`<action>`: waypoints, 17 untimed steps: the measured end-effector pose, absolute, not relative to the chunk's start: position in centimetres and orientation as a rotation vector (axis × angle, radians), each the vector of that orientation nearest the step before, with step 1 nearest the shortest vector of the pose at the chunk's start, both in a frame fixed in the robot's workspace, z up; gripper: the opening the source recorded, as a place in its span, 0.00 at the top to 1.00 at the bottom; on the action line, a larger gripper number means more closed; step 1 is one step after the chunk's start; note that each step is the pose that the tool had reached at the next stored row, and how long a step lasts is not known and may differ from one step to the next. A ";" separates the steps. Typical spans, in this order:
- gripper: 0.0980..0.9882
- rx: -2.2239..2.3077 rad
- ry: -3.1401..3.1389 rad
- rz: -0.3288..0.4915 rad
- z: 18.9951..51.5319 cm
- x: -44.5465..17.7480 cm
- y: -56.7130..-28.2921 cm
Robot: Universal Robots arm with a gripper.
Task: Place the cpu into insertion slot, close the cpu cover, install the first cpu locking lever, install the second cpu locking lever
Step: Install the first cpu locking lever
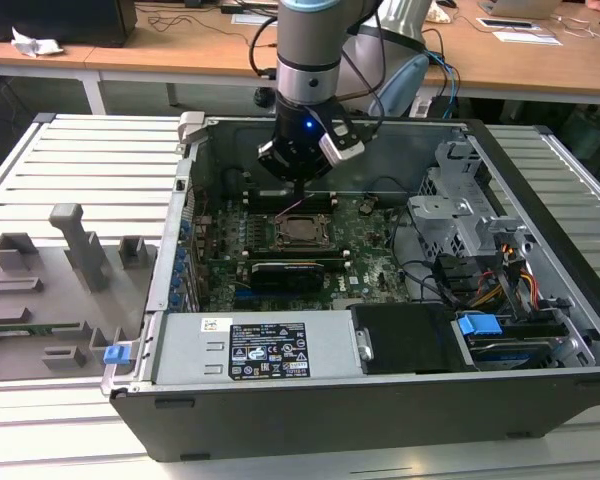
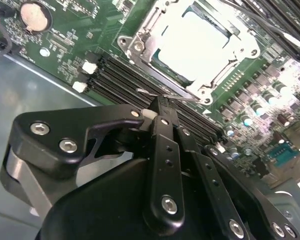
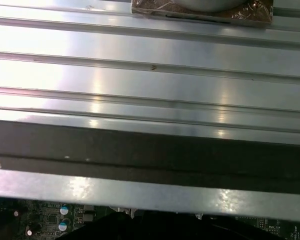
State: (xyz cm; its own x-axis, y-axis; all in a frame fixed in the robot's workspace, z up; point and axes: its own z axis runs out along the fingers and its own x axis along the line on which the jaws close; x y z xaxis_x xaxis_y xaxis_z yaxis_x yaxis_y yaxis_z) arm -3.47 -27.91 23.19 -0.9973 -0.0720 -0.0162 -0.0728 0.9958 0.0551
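Exterior view, left to right: grey fixture tray (image 1: 50, 290) on counter; open computer case (image 1: 540, 300); my claw (image 1: 298, 183) above insertion slot (image 1: 305, 232). Second wrist view: my claw (image 2: 160, 107) tips together, empty. cpu (image 2: 197, 42) seated in slot, pale metal top; cpu cover (image 2: 140, 42) framing it. Judged light, stiff, fragile; grip edges.

Robotics laboratory or engineering workshop. An opened desktop computer case (image 1: 380, 400), its green motherboard (image 1: 280, 235) exposed, lies on a ribbed aluminium-profile surface (image 1: 80, 160) beneath an industrial robot arm (image 1: 308, 40). Grey moulded fixtures (image 1: 80, 250) stand on the surface at the exterior view's left. Behind, wooden desks (image 1: 180, 45) carry papers (image 1: 525, 30) and cables, as in a shared research office.
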 end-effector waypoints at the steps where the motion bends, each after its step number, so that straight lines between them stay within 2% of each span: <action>1: 0.99 -0.108 3.124 0.087 23.1 -3.2 -27.9; 17: 0.99 -0.065 3.125 0.086 21.1 -1.9 -27.9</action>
